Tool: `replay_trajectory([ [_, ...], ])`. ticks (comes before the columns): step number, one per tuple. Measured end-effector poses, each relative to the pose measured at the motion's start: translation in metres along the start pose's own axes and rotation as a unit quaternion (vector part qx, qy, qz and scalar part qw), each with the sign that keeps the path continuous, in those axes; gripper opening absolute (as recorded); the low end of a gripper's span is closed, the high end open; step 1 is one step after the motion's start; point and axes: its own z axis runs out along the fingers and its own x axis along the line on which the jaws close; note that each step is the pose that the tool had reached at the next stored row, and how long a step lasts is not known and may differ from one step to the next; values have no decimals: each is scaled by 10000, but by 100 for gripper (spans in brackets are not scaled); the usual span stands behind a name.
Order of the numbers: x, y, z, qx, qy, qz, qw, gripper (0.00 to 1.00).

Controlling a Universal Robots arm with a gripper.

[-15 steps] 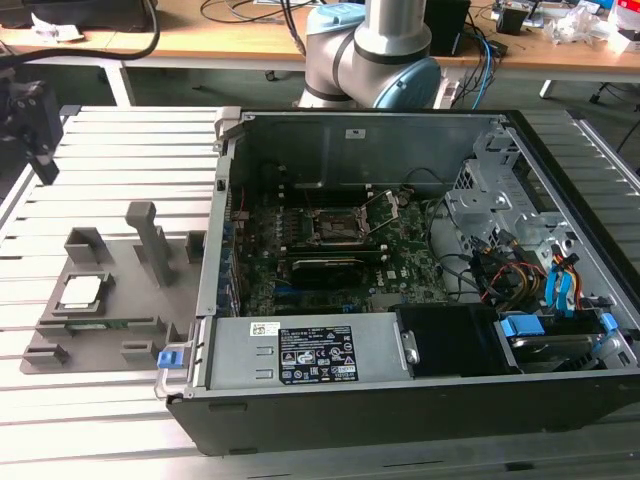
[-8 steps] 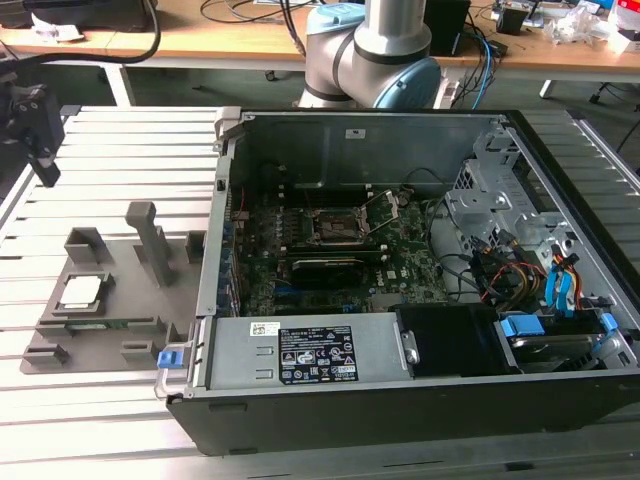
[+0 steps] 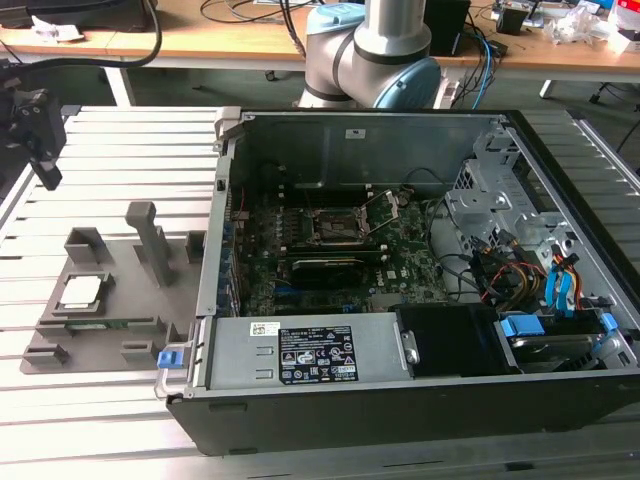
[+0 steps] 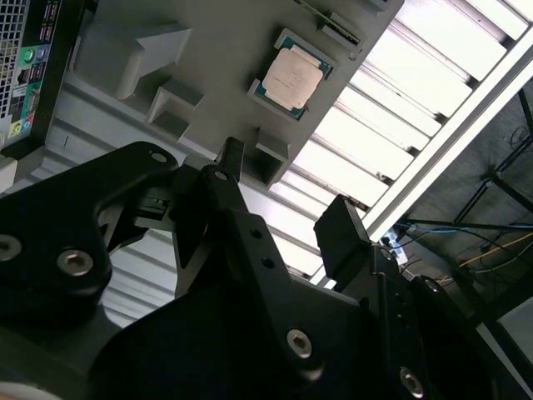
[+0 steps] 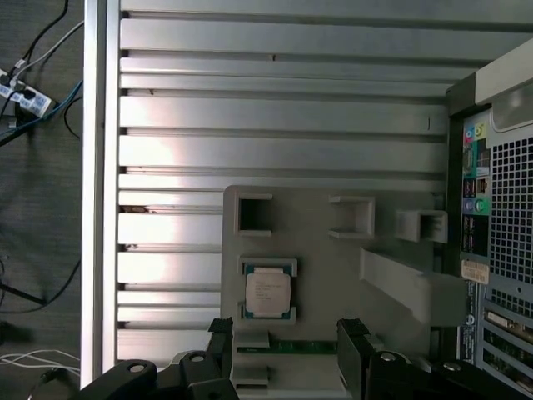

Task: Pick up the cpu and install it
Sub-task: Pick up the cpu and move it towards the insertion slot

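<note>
My released, empty pincer [image 5: 285, 333] hovers near the pale silver square cpu [image 5: 267, 292], untouched on its grey plastic tray [image 5: 333, 250]; pickup and install remain.

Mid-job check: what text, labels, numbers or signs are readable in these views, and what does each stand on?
No text is readable enough to quote.
Pale silver square cpu: faint print on its top, too small to read.
Black and white label on the grey metal power supply cover: symbols and print, too blurred to read.
Small white sticker beside that label: unreadable.
White sticker on the black computer case, rear panel: too small to read.
</note>
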Motion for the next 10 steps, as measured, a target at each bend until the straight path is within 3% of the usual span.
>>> replay_trajectory([
  [10,2,0,52,0,1,0,10000,62],
])
